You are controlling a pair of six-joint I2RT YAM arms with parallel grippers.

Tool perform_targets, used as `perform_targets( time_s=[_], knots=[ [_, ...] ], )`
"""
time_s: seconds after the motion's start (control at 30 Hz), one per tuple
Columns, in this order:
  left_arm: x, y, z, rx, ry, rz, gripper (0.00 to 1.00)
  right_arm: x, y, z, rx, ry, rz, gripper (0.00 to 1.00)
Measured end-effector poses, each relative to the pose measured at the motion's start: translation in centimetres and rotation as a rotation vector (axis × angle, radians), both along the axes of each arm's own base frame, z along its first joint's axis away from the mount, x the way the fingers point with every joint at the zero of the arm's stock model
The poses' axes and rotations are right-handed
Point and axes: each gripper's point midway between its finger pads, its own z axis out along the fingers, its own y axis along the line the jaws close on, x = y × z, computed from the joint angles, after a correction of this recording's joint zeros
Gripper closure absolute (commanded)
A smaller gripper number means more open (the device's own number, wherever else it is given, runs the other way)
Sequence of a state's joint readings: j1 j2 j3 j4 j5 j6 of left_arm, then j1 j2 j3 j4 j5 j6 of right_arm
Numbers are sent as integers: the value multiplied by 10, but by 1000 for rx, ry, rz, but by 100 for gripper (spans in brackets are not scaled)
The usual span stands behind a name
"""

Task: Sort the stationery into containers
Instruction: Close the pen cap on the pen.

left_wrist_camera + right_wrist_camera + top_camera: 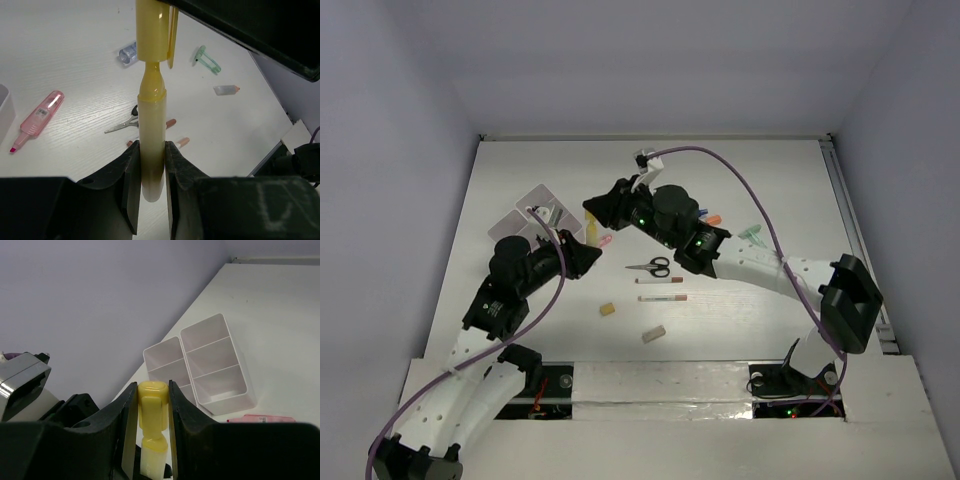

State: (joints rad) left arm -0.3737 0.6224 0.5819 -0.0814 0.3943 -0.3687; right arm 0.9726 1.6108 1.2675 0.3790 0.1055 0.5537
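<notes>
**Two claws, one yellow marker: body in the left, cap in the right**

The left claw (152,151) is clenched on the barrel of a yellow marker (151,117), with a finger pressed to each side near its back end. The right claw (152,396) is clamped across the marker's cap (152,402) at the other end. Between barrel and cap a narrow neck shows, so the cap is not fully seated. Holding each end in its own claw lets the two parts be pushed together or drawn apart along the marker's length. Which of the two is under way cannot be told from here. Pressing the cap home would make sense before the marker is put away.

The marker hangs above the surface (740,320) where the two arms meet, just beside the white tray (230,404). Every compartment of the tray that shows is bare, so the sorting seems to be barely begun.

The other stationery lies spread over the surface:
- a pink highlighter (40,116), uncapped, close to the tray
- the scissors (650,267), lying near the middle of the surface
- two thin pens (661,297), just nearer the arm bases than the scissors
- two small eraser blocks (607,311), nearer again
- a green clip-like piece (207,60) and a clear cap (127,54), farther out
</notes>
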Motion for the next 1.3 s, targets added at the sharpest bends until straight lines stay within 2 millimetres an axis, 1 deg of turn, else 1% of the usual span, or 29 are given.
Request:
perform_targets(
  time_s=[0.17,0.47,0.8,0.97,1.3],
  knots=[
    [1,3,0,5,-1,18,100,-4,2,-6,-29,7,-7,100],
    [2,11,-1,17,-2,66,100,-3,7,-14,-84,10,-45,100],
    [4,17,-4,30,4,101,100,-8,20,-20,-122,25,-61,100],
    [3,19,-3,31,0,112,100,-9,21,-20,-126,36,-63,100],
    [-1,23,-2,30,-2,124,100,-18,25,-21,-138,72,-38,100]
  ],
)
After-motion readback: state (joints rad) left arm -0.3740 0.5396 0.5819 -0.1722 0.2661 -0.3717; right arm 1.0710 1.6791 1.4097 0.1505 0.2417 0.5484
